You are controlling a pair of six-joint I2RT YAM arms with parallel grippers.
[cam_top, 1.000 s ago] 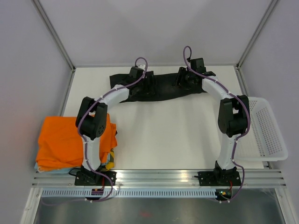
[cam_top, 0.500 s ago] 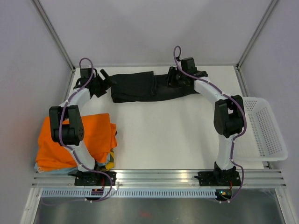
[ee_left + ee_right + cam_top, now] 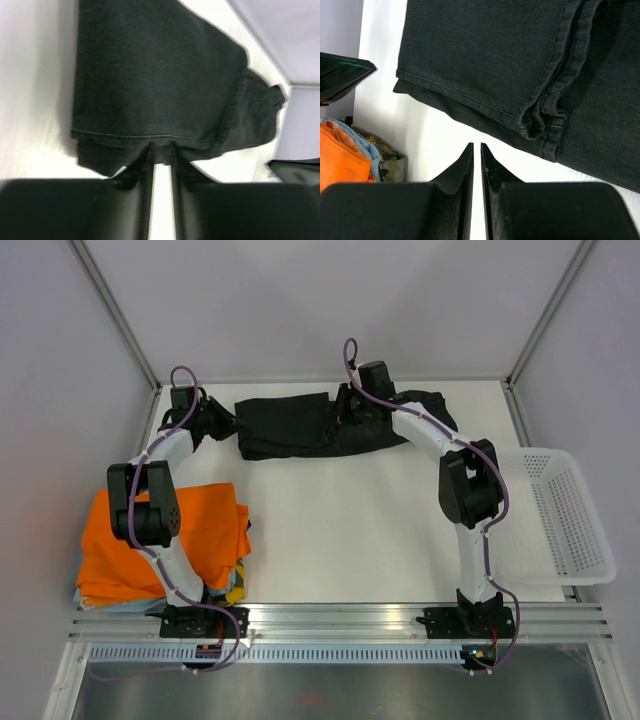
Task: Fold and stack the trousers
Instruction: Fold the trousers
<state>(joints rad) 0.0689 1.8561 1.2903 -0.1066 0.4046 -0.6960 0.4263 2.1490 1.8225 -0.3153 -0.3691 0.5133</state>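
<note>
The black trousers [image 3: 290,425] lie folded in a long band across the far side of the table. My left gripper [image 3: 218,421] is at their left end. In the left wrist view its fingertips [image 3: 150,146] stand a narrow gap apart above the hemmed edge of the trousers [image 3: 150,75], with nothing between the tips of the left gripper [image 3: 161,146]. My right gripper [image 3: 343,408] hangs over the middle of the band. In the right wrist view the right gripper [image 3: 475,146] is shut to a thin slit holding nothing, just short of a folded seam of the trousers [image 3: 485,55].
An orange garment [image 3: 130,540] tops a pile of clothes at the near left, also seen as an orange garment [image 3: 340,155] in the right wrist view. A white basket [image 3: 570,520] stands at the right edge. Frame posts rise at the far corners.
My left arm swung from the trousers' middle to their left end, and its jaws opened wide, then closed above the hem. My right gripper slid left along the trousers and closed.
</note>
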